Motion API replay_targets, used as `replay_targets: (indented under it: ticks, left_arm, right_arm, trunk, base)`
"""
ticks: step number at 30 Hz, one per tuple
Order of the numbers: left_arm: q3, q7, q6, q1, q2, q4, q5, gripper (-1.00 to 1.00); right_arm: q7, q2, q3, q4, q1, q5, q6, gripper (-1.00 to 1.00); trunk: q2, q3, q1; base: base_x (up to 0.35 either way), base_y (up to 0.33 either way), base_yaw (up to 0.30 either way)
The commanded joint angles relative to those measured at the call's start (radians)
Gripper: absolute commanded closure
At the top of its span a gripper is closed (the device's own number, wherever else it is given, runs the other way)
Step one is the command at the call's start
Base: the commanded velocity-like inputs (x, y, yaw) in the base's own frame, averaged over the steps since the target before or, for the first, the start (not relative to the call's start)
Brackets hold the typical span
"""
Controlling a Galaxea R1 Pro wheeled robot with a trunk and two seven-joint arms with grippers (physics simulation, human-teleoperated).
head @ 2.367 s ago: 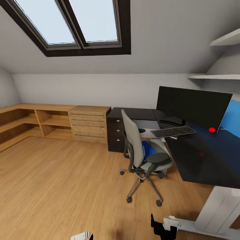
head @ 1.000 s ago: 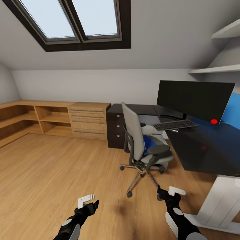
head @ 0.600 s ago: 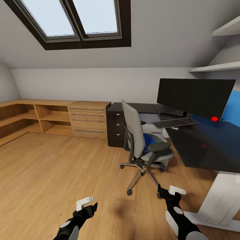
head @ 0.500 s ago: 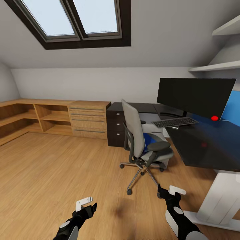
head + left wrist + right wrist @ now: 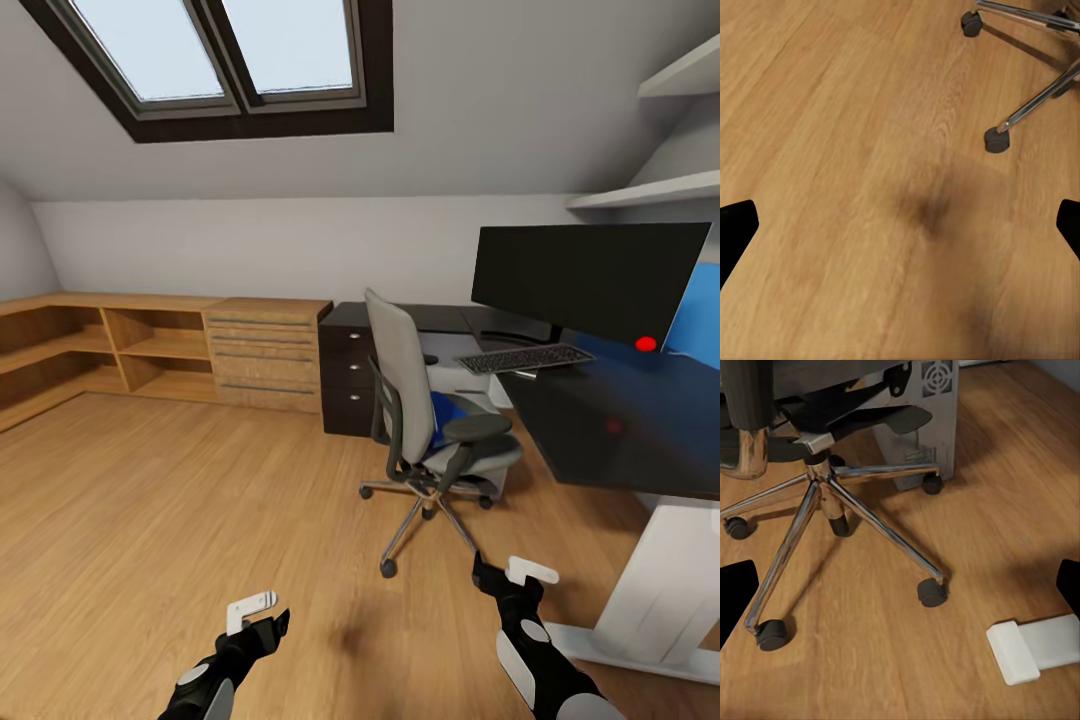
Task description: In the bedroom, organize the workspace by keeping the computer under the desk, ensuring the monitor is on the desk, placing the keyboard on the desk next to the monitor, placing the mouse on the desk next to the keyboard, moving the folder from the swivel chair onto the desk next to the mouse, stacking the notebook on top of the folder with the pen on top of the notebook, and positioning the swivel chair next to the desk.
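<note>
Across the head view, framing has tilted slightly; the swivel chair (image 5: 425, 420), at 12 o'clock, holds the folder (image 5: 447, 418). Monitor (image 5: 590, 280) and keyboard (image 5: 525, 358) sit on the tabletop (image 5: 610, 430) at 2 o'clock. Left hand (image 5: 262, 613) and right hand (image 5: 502, 575) remain low. Left wrist view: floor (image 5: 855, 187), jaws wide, empty. Right wrist view: computer (image 5: 934, 412) behind the chair base, jaws wide. Approach continues.

Head faces desk (image 5: 600, 420); wrists near floor (sharing chair base (image 5: 832, 487)).

Attic room: skylight (image 5: 215, 60) in the sloped ceiling, wooden floor (image 5: 150, 520), low wooden shelving (image 5: 150, 350) along the white wall
</note>
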Motion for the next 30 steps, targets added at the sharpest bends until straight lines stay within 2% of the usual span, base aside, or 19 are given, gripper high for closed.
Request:
replay_targets:
  ticks: [1,9,14,19,25,26,30]
  left_arm:
    - [-0.001,0.002,0.005,0.000,0.000,-0.001,0.010,-1.00]
    - [-0.004,0.027,0.009,-0.001,-0.003,-0.021,0.009,-1.00]
    - [-0.005,0.041,0.029,-0.006,-0.001,-0.100,0.008,-1.00]
    - [-0.005,0.047,0.084,-0.017,-0.004,-0.143,0.010,-1.00]
    - [-0.003,0.048,0.102,-0.021,-0.005,-0.097,0.012,-1.00]
    - [-0.004,0.047,0.100,-0.021,-0.004,-0.068,0.012,-1.00]
    - [-0.003,0.043,0.074,-0.021,-0.001,-0.038,0.013,-1.00]
  right_arm:
    - [0.002,0.000,0.000,0.000,-0.001,-0.010,-0.005,-1.00]
    - [-0.003,0.000,0.001,-0.039,-0.013,-0.006,0.006,-1.00]
    - [-0.025,-0.011,0.001,-0.055,-0.078,-0.005,0.057,-1.00]
    - [-0.035,-0.020,0.001,-0.060,-0.113,-0.007,0.097,-1.00]
    - [-0.035,-0.022,0.003,-0.058,-0.122,-0.004,0.100,-1.00]
    - [-0.035,-0.022,0.004,-0.058,-0.123,-0.004,0.100,-1.00]
    - [-0.034,-0.022,0.007,-0.059,-0.124,0.000,0.094,-1.00]
  trunk:
    - [-0.008,-0.004,0.004]
    - [-0.064,-0.029,0.034]
    - [-0.099,-0.045,0.054]
    - [-0.134,-0.061,0.073]
    - [-0.176,-0.079,0.096]
    - [-0.183,-0.083,0.100]
    - [-0.197,-0.089,0.107]
  base:
    - [0.000,0.000,0.000]
    - [0.000,0.000,0.000]
    - [0.000,0.000,0.000]
    - [0.000,0.000,0.000]
    - [0.000,0.000,0.000]
    - [0.000,0.000,0.000]
    - [0.000,0.000,0.000]
